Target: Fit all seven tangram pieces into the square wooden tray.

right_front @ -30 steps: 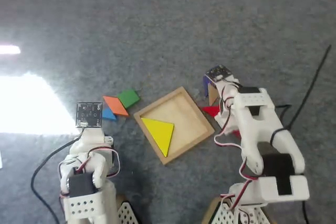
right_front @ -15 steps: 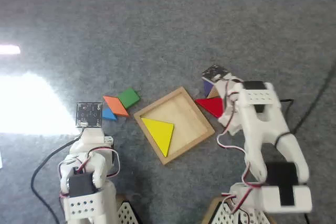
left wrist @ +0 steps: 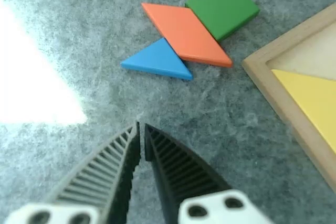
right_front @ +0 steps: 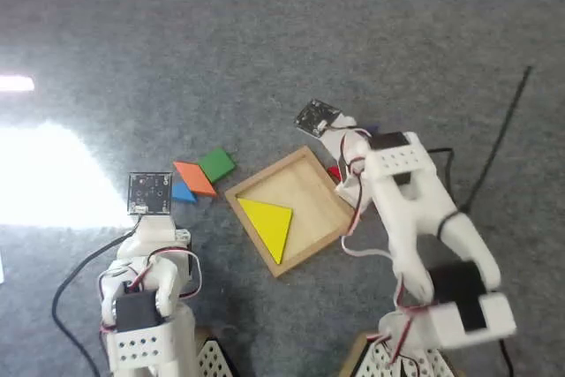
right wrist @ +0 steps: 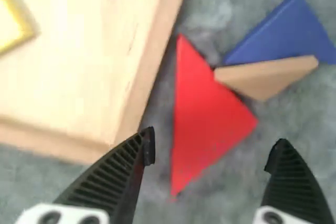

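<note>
Yellow is the only colour inside the square wooden tray at this moment: the large yellow triangle lies flat in it against one side, and the rest of the tray floor is bare wood. So, by my judgement, one piece of seven is done and six are left. Three of them, the green square, the orange parallelogram and the small blue triangle, lie touching each other on the grey surface, near the tray on the side of the left arm. The other three lie beside the opposite side of the tray: the red triangle just next to the rim, with the dark blue triangle and the plain wooden triangle touching it at its far end. The right gripper is wide open and holds nothing, with one finger at each side of the red triangle. The left gripper is fully closed, holds nothing and is near the small blue triangle. Compared with one second ago, the right arm has swung from the pieces toward the far corner of the tray, and in the high view it now covers most of the red triangle. The left arm and all pieces at its side have not moved.
</note>
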